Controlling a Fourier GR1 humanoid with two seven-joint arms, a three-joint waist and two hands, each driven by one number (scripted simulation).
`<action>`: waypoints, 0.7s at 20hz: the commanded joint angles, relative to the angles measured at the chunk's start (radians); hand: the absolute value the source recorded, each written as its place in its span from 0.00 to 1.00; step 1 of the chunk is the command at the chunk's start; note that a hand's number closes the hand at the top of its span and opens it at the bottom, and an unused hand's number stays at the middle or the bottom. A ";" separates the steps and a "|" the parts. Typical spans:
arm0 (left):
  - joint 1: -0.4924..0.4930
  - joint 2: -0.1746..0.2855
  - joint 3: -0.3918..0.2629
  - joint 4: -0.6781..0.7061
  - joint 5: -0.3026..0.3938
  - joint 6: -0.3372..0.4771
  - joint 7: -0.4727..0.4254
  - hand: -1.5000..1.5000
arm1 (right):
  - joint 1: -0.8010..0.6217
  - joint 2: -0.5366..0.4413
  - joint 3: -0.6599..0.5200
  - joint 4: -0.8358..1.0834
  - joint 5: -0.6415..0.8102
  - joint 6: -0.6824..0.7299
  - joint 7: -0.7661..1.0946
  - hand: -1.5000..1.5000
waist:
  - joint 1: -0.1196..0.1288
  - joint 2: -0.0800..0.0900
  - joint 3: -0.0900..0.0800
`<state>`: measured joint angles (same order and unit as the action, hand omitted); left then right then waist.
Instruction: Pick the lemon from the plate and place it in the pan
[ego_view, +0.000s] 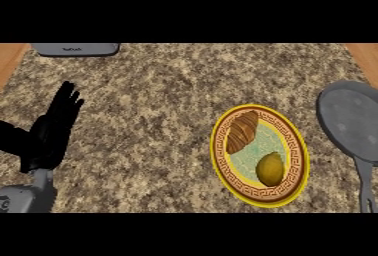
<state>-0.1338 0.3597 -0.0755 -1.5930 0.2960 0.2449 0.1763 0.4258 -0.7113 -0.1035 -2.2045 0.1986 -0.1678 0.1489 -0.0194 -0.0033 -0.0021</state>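
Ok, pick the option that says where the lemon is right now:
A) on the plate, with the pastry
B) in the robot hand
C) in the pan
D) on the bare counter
A: the lemon lies on the near part of the plate, a little apart from the pastry. The pan stands off to the right, and the left robot hand rests open at the view's left.

Lemon (270, 167) on plate (297, 150) before pastry (243, 131), pan (348, 120) just right of plate, left hand (53, 132) far left
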 joint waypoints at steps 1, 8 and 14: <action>-0.027 -0.023 -0.002 0.067 -0.013 -0.020 -0.047 0.50 | -0.011 -0.101 0.031 -0.101 0.084 0.100 0.188 0.00 | 0.013 0.007 -0.001; -0.061 -0.010 0.006 0.027 0.003 -0.041 0.027 0.50 | -0.270 -0.188 0.195 -0.041 0.139 0.289 0.497 0.00 | 0.046 0.009 0.000; -0.020 -0.024 -0.027 -0.010 -0.033 -0.026 0.018 0.50 | -0.355 -0.205 0.352 0.041 0.024 0.501 0.669 0.00 | 0.065 0.009 0.000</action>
<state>-0.1824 0.3325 -0.0923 -1.5689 0.2760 0.2172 0.1856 0.1282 -0.9090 0.1552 -2.1937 0.2618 0.2224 0.7036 0.0347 0.0077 -0.0027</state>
